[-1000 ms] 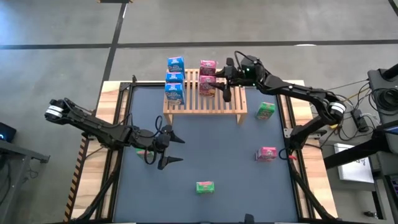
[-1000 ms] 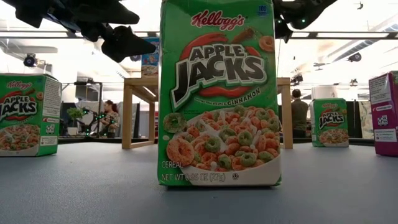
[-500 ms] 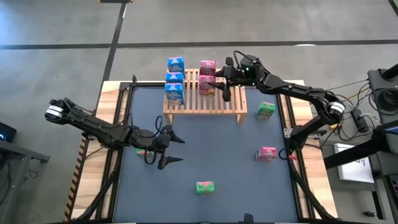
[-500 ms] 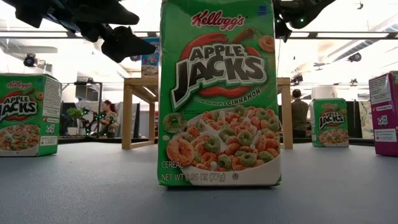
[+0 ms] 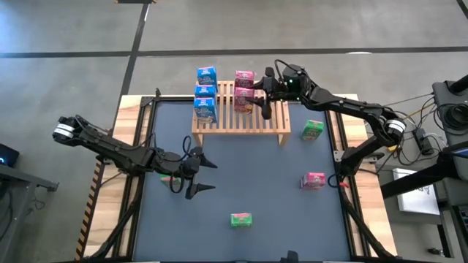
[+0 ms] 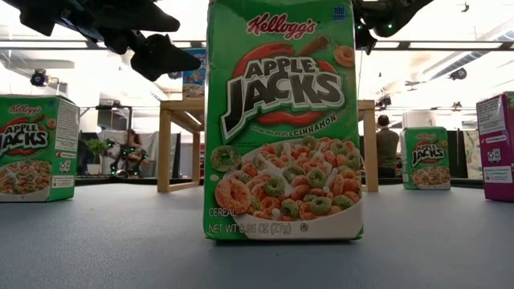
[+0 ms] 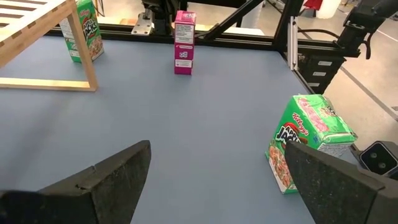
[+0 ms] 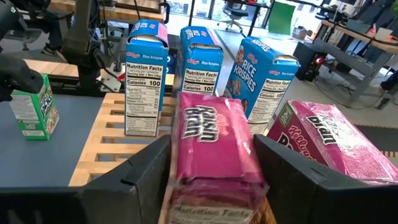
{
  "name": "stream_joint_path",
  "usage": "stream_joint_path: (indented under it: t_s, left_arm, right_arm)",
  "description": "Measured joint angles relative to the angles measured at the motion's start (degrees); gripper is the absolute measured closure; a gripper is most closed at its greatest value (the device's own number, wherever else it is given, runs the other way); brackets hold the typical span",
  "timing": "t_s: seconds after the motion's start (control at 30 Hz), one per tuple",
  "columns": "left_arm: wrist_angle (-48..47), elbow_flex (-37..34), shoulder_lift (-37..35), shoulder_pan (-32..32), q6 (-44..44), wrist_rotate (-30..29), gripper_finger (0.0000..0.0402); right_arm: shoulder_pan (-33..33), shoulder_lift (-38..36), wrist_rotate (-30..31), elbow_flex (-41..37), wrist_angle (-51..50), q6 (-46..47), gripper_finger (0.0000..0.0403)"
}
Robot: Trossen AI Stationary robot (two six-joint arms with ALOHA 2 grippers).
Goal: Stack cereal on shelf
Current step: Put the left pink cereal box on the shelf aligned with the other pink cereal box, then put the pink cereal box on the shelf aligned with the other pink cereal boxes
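High view: low light-wood slatted shelf stood at the table's far edge. Three blue cardboard cereal boxes stood in a row along its left end; two pink boxes sat beside them, the right gripper at the nearer pink box. Left gripper hovered over the left tabletop, fingers spread, empty. Loose on the table were three green boxes and one pink box.

Low view: a green box stood upright, long axis vertical, front to camera.

Left wrist view: spread fingers, nothing between them.

Right wrist view: fingers flanked the pink box, whose long axis was vertical; grip or release could not be told.

Judgement: placing step. The box should sit square on the slats, aligned with its neighbour, before the jaws part fully and lift straight away.
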Motion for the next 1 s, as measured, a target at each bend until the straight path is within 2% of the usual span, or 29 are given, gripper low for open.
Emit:
stream_joint_path:
  t_s: [0.27,0.53,0.8,1.0]
  left_arm:
    - [0.0,0.0,0.0,0.0,-0.5,0.0,0.0048]
    - [-0.1,0.0,0.0,0.0,-0.7,0.0,0.0048]
    - [-0.1,0.0,0.0,0.0,-0.6,0.0,0.0048]
    - [0.3,0.0,0.0,0.0,0.8,0.0,0.0048]
  right_arm:
    - [0.0,-0.4,0.1,0.0,-0.3,1.5,0.0148]
    - [0.0,-5.5,1.8,0.1,-3.3,1.2,0.0141]
    - [0.7,-15.9,4.4,0.2,-18.3,-0.7,0.0155]
    - [5.8,-22.6,4.7,0.1,-31.3,0.2,0.0167]
